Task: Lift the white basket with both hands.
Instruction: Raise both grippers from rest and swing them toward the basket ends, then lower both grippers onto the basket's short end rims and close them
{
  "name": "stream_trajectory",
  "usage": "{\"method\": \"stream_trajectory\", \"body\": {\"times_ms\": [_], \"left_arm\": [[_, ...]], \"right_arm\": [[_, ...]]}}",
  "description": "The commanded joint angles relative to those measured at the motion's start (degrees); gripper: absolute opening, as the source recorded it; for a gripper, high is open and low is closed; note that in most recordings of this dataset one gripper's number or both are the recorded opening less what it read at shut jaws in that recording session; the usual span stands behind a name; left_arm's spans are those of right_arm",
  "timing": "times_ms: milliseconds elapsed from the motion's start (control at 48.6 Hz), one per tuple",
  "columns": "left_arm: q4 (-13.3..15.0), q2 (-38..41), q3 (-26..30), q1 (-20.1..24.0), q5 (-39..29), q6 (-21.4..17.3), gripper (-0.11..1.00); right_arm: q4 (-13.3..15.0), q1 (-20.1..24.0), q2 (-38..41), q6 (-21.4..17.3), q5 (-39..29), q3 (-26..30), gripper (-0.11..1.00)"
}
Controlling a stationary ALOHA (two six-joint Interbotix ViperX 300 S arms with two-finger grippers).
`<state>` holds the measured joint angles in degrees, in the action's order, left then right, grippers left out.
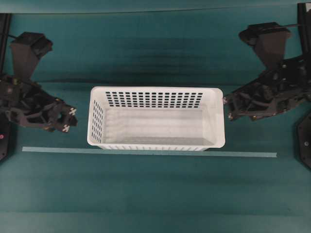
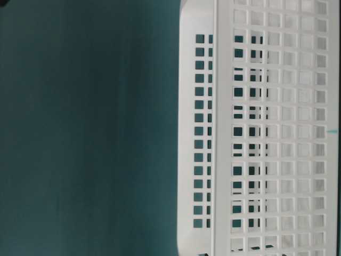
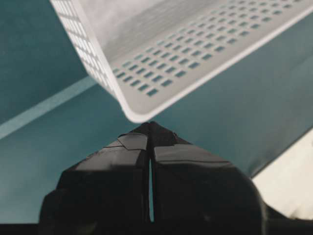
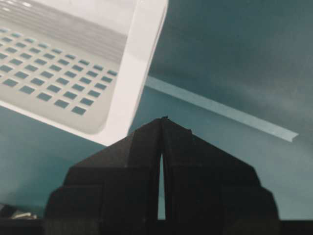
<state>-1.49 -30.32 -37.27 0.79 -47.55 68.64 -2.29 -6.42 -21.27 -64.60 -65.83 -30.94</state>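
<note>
Two grippers flanked the basket (image 1: pixel 155 118), which sat on the green table (image 1: pixel 155 194) with its long axis running left to right, just behind a pale tape line (image 1: pixel 146 152). The left gripper (image 1: pixel 69 119) stood a short way off the basket's left end wall, while the right gripper (image 1: pixel 226 108) lay just beside the right rim, touching it or nearly so; the overhead view could not settle which. The right arm was therefore the nearer. Both pairs of jaws were pressed together and held nothing. Each wrist view showed what the overhead one hid: the shut tips of the left gripper (image 3: pixel 149 125) and the right gripper (image 4: pixel 163 120) each aimed at a lower corner of the basket, with table visible between. The table-level view showed only the perforated wall and no gripper.
</note>
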Motion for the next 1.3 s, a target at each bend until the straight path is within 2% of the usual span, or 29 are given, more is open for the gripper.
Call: {"method": "stream_trajectory", "body": {"times_ms": [0, 206, 329, 391, 515, 597, 659, 762, 865, 947, 1277], "left_arm": [[-0.3, 1.9, 2.2, 0.2, -0.2, -0.2, -0.03], [-0.3, 2.1, 2.4, 0.2, -0.3, -0.2, -0.03], [-0.3, 1.9, 1.8, 0.6, 0.0, 0.1, -0.03], [-0.3, 1.8, 1.7, 1.0, 0.1, 0.1, -0.03], [-0.2, 1.7, 1.5, 1.2, 0.2, -0.3, 0.02], [-0.3, 1.7, 1.5, 1.2, 0.2, -0.4, 0.1], [-0.3, 1.7, 1.5, 1.2, 0.4, -0.4, 0.2], [-0.3, 1.9, 1.4, 1.2, 0.6, -0.4, 0.5], [-0.2, 2.3, 1.1, 1.3, 0.7, 0.2, 0.8], [-0.2, 3.2, 1.2, 1.8, 0.7, 0.2, 0.96], [-0.3, 8.1, -0.4, 5.4, 2.3, 0.1, 0.96]], "right_arm": [[0.4, 0.5, 2.5, 0.1, 0.0, 1.6, 0.0], [0.5, 0.6, 2.5, 0.1, 1.1, 1.3, 0.0], [1.2, 0.5, 2.4, -0.2, 2.4, 1.1, 0.06], [1.2, 0.5, 2.5, -0.4, 3.2, 1.1, 0.11], [1.2, 0.5, 3.0, -0.9, 3.7, 1.1, 0.31], [1.1, 0.5, 3.6, -1.5, 3.7, 0.8, 0.51], [1.2, 0.5, 4.0, -2.0, 4.0, 0.6, 0.65], [1.2, 0.6, 4.7, -2.5, 5.0, 0.4, 0.86], [1.2, 0.6, 5.1, -2.7, 6.7, 0.1, 0.89], [1.2, 0.5, 5.7, -2.9, 7.9, -0.2, 0.88], [1.1, 0.4, 10.2, -3.0, 9.8, 0.3, 0.88]]}}
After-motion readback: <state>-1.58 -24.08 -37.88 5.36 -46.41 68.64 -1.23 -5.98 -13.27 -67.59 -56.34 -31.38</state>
